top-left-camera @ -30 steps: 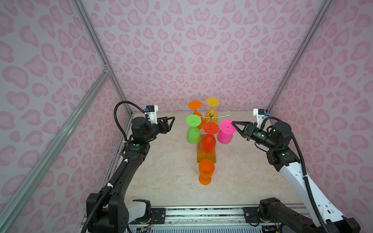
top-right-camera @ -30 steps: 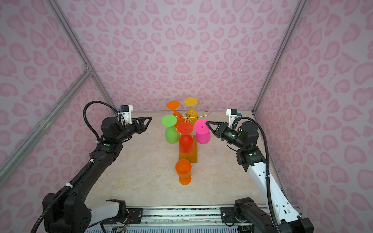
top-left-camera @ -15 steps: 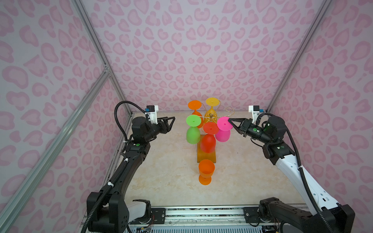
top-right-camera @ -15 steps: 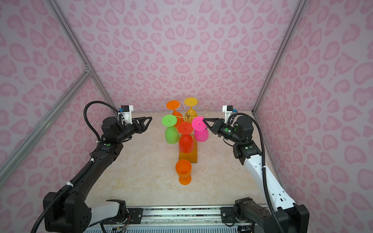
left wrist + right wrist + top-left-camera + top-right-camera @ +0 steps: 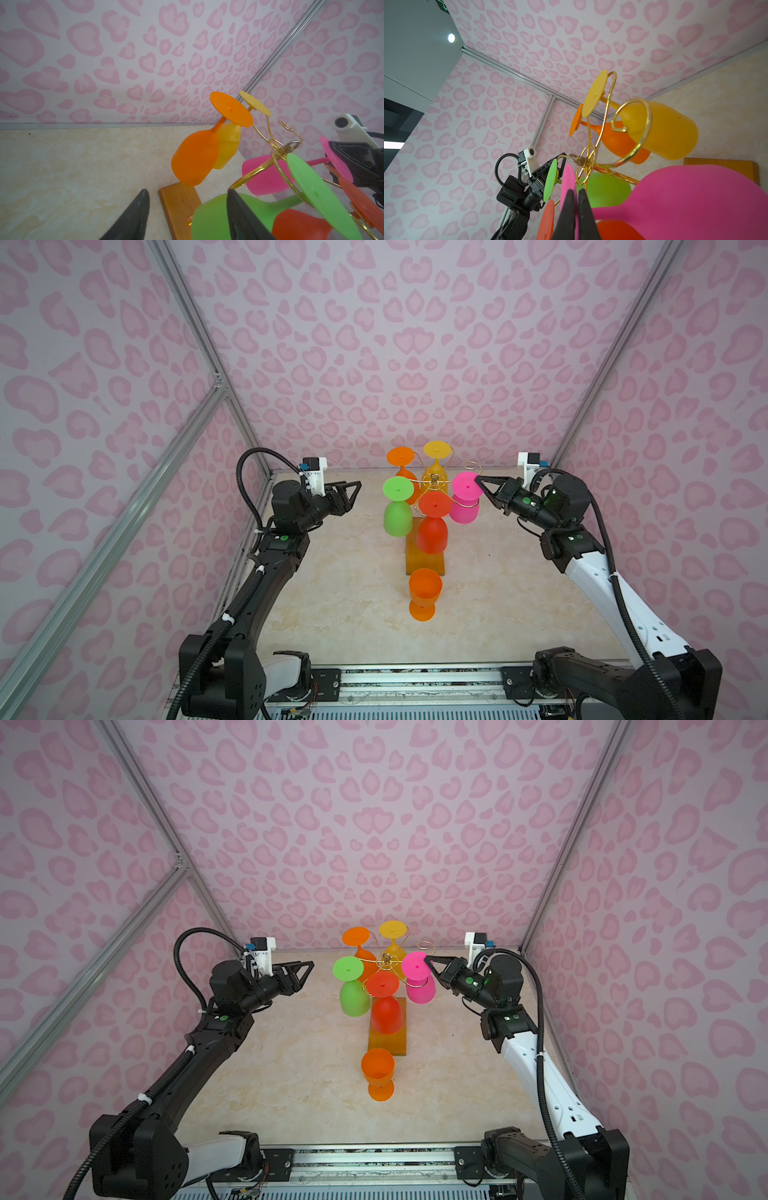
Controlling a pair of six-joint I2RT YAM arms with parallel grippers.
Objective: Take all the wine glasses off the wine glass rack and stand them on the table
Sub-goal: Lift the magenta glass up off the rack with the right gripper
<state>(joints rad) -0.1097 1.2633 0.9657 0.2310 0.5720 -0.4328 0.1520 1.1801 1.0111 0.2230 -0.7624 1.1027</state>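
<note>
The step in hand is drawing the pink glass off the rack. The right gripper (image 5: 478, 480) is pinched on the rim of the pink glass's (image 5: 464, 509) foot, and the right wrist view shows its fingers (image 5: 568, 209) pressed together on that thin disc. The pink glass hangs bowl-down on the right side of the rack (image 5: 434, 480), with its stem caught in a gold wire arm. Its foot sits on top, right at the gripper's tip, and the bowl hangs below and slightly toward the rack. The red glass (image 5: 432, 531) hangs just beside it, and an empty curl (image 5: 471, 466) rises close behind the foot. The move now is probably to draw the foot outward along the wire's opening until the stem slips free, then carry the glass away from the rack. That needs a steady, level pull, because a hold on so thin an edge may let the bowl swing into the red glass or snag the curl. The left gripper (image 5: 355, 487) hovers left of the rack with its fingers apart and empty, near the green glass (image 5: 397, 516) but not touching it. An orange glass (image 5: 424, 593) stands upright on the table in front of the rack's base (image 5: 415, 562).
</note>
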